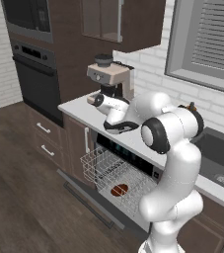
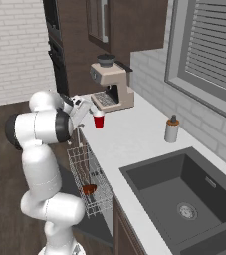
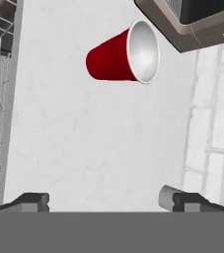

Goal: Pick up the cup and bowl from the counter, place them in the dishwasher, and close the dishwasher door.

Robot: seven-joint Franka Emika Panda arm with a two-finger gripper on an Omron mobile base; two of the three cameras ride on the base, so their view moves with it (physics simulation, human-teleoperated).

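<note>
Standing wide apart and empty, the jaws of the gripper (image 3: 108,200) hover over the white table (image 2: 129,134), near the cup (image 2: 99,121), which stands upright beside the coffee machine (image 2: 111,82). Below, the bowl (image 1: 119,189) lies in the dishwasher (image 1: 126,150) rack above the lowered dishwasher door (image 1: 91,202).

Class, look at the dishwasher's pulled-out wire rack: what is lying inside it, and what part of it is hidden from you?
Inside the wire rack lies the reddish-brown bowl, and no other dish shows. In the left base view the robot arm covers the rack's right end, so that part stays unknown.
</note>
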